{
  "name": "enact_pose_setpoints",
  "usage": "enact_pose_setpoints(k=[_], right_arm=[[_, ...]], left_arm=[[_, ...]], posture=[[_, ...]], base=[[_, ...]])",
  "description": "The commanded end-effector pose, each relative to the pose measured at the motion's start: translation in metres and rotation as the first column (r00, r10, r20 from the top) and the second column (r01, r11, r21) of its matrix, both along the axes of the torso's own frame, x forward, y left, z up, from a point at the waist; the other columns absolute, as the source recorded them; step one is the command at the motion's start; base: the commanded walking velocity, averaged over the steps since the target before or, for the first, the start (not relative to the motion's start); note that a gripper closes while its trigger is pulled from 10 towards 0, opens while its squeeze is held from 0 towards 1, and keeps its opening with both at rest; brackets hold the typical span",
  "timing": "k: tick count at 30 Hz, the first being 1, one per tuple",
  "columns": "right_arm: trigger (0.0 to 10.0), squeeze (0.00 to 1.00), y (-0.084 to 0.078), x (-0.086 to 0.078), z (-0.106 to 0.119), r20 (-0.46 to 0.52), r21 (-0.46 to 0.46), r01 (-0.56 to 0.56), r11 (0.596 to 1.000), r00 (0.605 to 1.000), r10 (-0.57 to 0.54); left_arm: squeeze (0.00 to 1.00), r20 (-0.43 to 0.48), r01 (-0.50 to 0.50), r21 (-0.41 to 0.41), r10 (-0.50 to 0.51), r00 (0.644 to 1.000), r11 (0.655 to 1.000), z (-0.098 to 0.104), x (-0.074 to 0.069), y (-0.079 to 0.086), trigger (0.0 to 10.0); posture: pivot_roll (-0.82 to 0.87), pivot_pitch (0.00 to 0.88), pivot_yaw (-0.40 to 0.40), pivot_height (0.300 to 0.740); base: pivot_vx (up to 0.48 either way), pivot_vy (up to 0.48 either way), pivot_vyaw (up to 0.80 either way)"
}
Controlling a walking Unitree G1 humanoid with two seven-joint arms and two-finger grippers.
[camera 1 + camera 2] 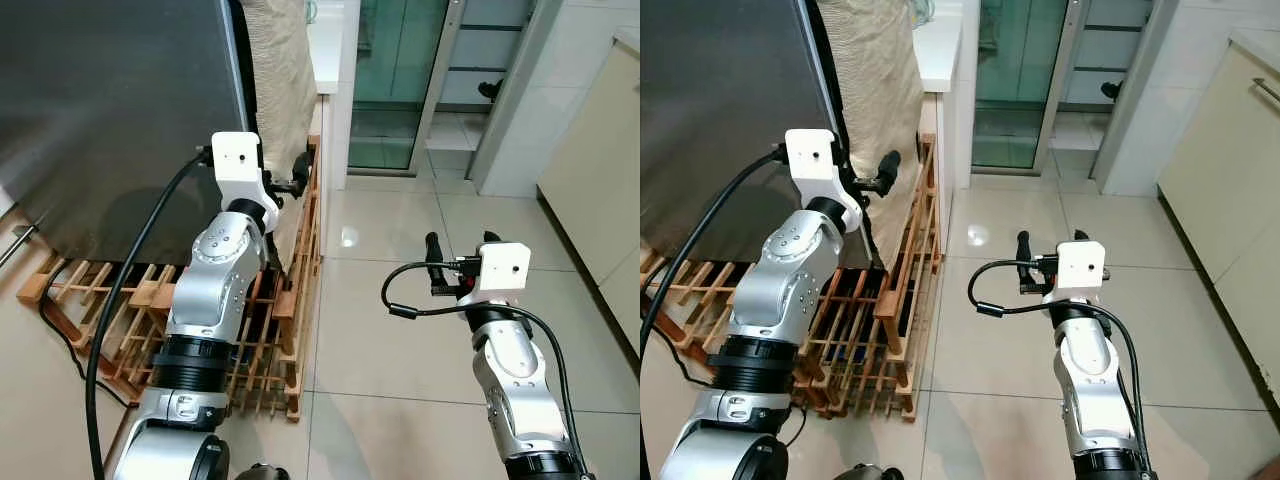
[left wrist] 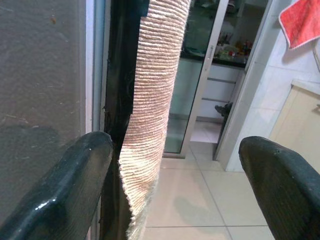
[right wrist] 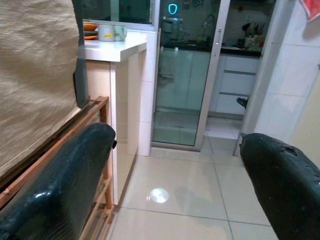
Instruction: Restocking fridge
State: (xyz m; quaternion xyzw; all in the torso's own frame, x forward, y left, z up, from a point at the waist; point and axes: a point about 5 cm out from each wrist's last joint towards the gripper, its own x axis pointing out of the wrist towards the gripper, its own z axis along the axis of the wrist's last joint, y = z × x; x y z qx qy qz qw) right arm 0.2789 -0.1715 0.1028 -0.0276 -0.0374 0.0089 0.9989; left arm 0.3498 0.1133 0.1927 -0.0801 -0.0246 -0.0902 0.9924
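1. The fridge (image 1: pixel 110 120), dark grey and closed, stands at the robot's left on a wooden slatted rack (image 1: pixel 270 340), with a beige woven cloth (image 2: pixel 150 115) hanging beside its edge.
2. Pale floor tiles (image 1: pixel 400 320) run to a glass door (image 1: pixel 400 80).
3. The left gripper (image 1: pixel 290 185) gapes wide at the fridge's edge, around the cloth, gripping nothing.
4. The right gripper (image 1: pixel 460 240) hovers wide open, empty, above the tiles.

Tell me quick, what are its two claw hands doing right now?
Left gripper: open, holding nothing, at the fridge door edge.
Right gripper: open, holding nothing, over the floor.
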Motion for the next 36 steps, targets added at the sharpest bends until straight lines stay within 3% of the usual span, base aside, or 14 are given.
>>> enact_pose_setpoints(k=[1, 5, 18, 28, 30, 36], right_arm=[[10.0, 0.0, 0.0, 0.002, 0.001, 0.004, -0.005, -0.001, 1.0, 1.0, 0.001], [10.0, 0.0, 0.002, 0.002, 0.001, 0.003, -0.003, -0.005, 1.0, 1.0, 0.005], [10.0, 0.0, 0.003, 0.002, 0.001, 0.002, -0.005, -0.005, 1.0, 1.0, 0.005], [10.0, 0.0, 0.002, 0.002, 0.0, -0.001, -0.007, 0.001, 1.0, 1.0, -0.001], [10.0, 0.0, 0.002, 0.002, 0.0, -0.002, -0.008, 0.0, 1.0, 1.0, 0.0], [10.0, 0.0, 0.003, 0.004, 0.001, -0.001, -0.013, -0.006, 1.0, 1.0, 0.006]], left_arm=[[0.0, -0.034, -0.019, -0.019, 0.018, 0.999, 1.0, 0.0, 0.004, 0.003, 10.0], [0.0, -0.037, -0.029, -0.002, 0.028, 0.999, 1.0, 0.0, 0.006, -0.001, 10.0], [0.0, 0.04, -0.206, 0.069, 0.204, 0.978, 0.976, 0.01, 0.012, 0.018, 10.0], [0.0, 0.053, -0.246, 0.079, 0.242, 0.969, 0.966, 0.011, 0.016, 0.023, 10.0], [0.0, 0.049, -0.231, 0.086, 0.228, 0.972, 0.969, 0.009, 0.016, 0.02, 10.0], [0.0, 0.017, -0.085, 0.108, 0.083, 0.996, 0.991, 0.001, 0.024, -0.014, 10.0]], posture=[[-0.16, 0.0, 0.058, 0.74], [-0.16, 0.0, 0.059, 0.74], [-0.16, 0.0, 0.062, 0.74], [-0.17, 0.0, 0.067, 0.74], [-0.17, 0.0, 0.067, 0.74], [-0.17, 0.0, 0.063, 0.74]], base=[[0.0, 0.0, 0.0], [0.0, 0.0, 0.0], [0.0, 0.0, 0.0], [0.0, 0.0, 0.0], [0.0, 0.0, 0.0], [0.0, 0.0, 0.0]])
